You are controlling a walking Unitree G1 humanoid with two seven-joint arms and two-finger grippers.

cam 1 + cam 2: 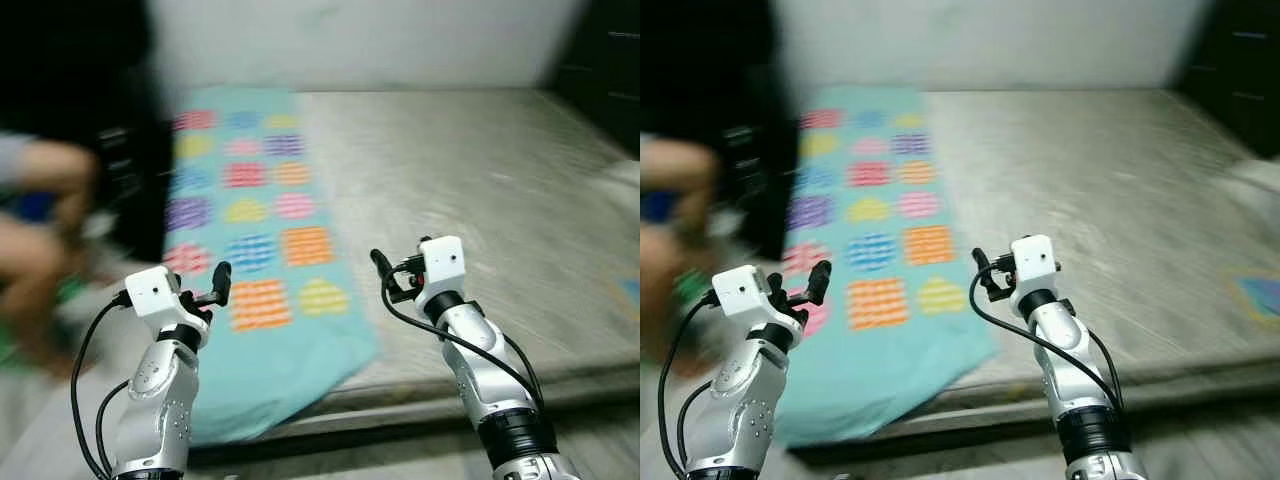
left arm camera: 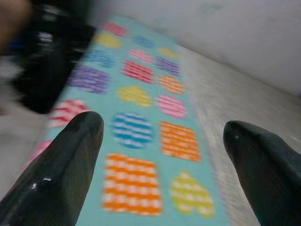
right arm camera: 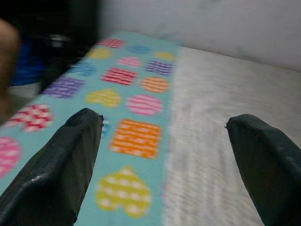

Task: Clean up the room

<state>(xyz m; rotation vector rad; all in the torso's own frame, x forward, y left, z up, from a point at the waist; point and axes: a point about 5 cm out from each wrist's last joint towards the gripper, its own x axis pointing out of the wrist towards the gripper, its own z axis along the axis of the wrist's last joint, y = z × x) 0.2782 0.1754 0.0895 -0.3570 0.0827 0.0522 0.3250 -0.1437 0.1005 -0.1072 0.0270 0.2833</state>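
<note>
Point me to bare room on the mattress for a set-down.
The grey mattress is bare between the teal patterned blanket and the white and colourful items near its right edge, back to the wall. The blanket covers the left strip. Left of that it is crowded: a blurred person. The left hand and right hand hover open.

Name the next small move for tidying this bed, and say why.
Probably step closer and lower the left claw toward the near edge of the teal blanket. It drapes over the mattress corner beneath that open claw, while the right claw hovers open over bare mattress. Both hold nothing, and the view is blurred.
</note>
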